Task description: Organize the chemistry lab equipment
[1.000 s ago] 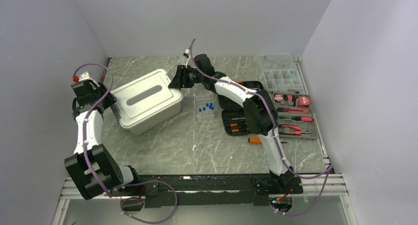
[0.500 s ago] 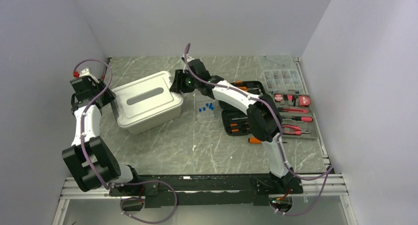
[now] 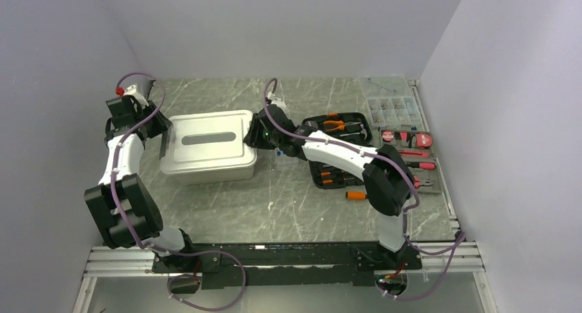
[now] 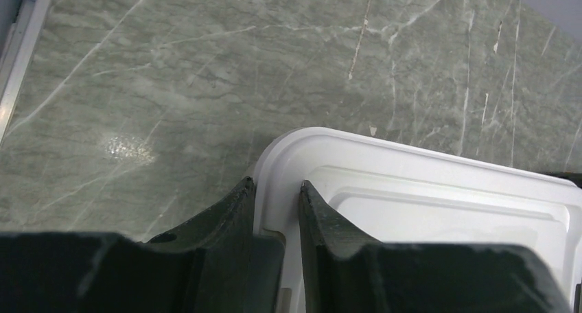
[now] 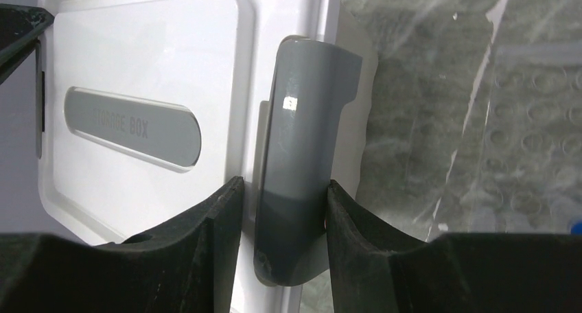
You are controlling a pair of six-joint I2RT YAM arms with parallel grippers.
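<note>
A white storage box with a grey handle inset in its lid lies left of centre. My left gripper is at its left end. In the left wrist view that gripper is shut on the lid's white rim. My right gripper is at the box's right end, and in its wrist view this gripper is shut on the grey latch. Beyond the latch lies the flat clear perforated rack, with a blue cap at the frame edge. The right arm hides most of them from above.
An open black case of orange-handled tools sits right of the box. Beside it lie red-handled pliers and a tape measure. A clear compartmented parts box stands at the back right. A loose orange screwdriver lies near the case.
The storage box has swung from a tilted pose to square with the table. Both grippers followed its ends, the right one coming nearer and slightly rightward, and both jaws narrowed.
</note>
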